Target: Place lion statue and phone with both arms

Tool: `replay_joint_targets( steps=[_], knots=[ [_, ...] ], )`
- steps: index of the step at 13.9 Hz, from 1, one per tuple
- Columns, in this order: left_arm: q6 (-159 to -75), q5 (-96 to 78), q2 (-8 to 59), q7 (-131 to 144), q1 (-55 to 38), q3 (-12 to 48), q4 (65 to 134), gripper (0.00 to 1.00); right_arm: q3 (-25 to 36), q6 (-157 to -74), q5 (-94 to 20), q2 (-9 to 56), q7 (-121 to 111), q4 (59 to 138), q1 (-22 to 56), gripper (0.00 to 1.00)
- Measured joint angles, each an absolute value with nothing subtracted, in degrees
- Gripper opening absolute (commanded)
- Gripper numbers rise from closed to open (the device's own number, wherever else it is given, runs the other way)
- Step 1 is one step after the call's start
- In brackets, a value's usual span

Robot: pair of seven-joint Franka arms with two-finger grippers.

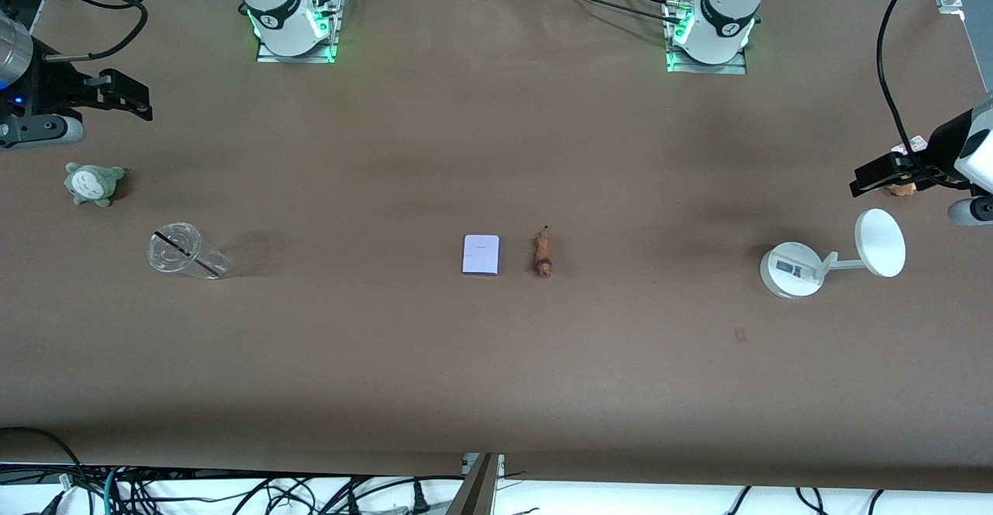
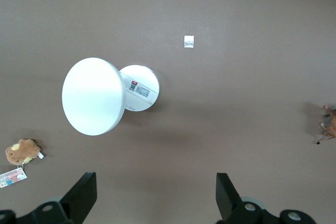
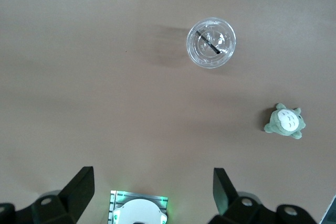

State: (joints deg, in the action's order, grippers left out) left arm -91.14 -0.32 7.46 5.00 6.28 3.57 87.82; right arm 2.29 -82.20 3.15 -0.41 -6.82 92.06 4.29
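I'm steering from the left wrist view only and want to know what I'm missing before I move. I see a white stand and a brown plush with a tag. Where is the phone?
Observer: The phone lies flat mid-table, close beside the lion statue, on its side toward the right arm's end.
Operator: What is at the right arm's end?
Observer: A clear plastic cup and a grey-green plush; the plush is farther from the front camera.
Operator: Is the right gripper busy?
Observer: No. The right gripper hangs open and empty over bare table at that end.
Operator: And mine?
Observer: The left gripper is open too, up in the air by the white stand.
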Motion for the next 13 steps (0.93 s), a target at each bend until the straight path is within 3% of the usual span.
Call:
replay_joint_targets(
  steps=[13],
  knots=[
    [-91.18,-0.35,8.48,5.0,6.11,3.92,87.7,1.0,2.23,-82.2,3.16,2.38,-9.07,91.96,6.32,1.0]
  ],
)
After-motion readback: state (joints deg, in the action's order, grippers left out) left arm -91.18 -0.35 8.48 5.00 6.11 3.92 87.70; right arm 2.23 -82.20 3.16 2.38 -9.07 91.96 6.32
